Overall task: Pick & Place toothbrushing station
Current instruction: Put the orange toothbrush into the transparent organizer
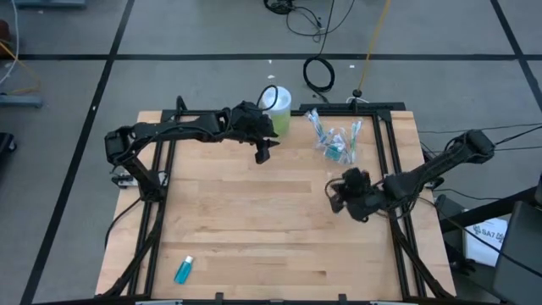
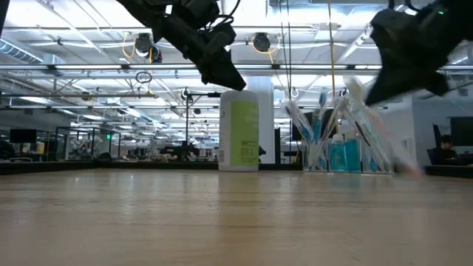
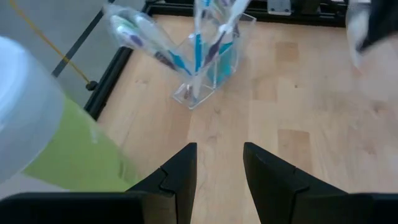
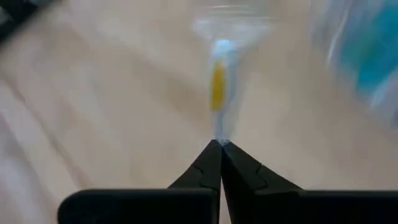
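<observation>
Here, two arms (image 1: 262, 155) (image 1: 337, 195), one clear cup (image 1: 337, 146), one teal tube (image 1: 184, 269).

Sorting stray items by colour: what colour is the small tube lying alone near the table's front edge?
The small tube is teal-blue with a white cap, clearest in the high view.

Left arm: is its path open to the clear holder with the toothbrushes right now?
Probably yes. The left gripper has its fingers apart and faces the clear holder across bare table. The green-and-white container sits off to its side, not between them.
</observation>
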Motion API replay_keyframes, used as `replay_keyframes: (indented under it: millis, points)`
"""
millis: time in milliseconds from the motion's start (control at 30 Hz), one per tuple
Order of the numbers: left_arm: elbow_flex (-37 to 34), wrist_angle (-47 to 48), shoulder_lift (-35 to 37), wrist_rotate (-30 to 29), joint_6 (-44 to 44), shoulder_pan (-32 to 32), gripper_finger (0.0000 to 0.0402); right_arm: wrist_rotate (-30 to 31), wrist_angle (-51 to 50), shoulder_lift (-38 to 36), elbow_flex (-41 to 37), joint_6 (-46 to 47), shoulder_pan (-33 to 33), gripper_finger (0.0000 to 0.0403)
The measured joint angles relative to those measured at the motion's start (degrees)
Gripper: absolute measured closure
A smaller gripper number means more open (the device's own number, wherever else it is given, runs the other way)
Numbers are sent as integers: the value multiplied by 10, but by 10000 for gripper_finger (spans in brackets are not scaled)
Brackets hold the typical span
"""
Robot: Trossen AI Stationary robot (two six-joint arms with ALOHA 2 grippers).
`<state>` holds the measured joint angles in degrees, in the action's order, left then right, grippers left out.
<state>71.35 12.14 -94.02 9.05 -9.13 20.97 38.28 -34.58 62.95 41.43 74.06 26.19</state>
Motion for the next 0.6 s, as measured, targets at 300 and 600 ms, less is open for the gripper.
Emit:
replay_keyframes:
  millis: [300, 600]
  points:
    - [0, 5, 0, -1, -10, -22, 263, 88, 2, -112, 1, -260, -79, 402]
    - [0, 28, 0, -1, 2, -39, 263, 193, 15, -238, 1, -456, -144, 402]
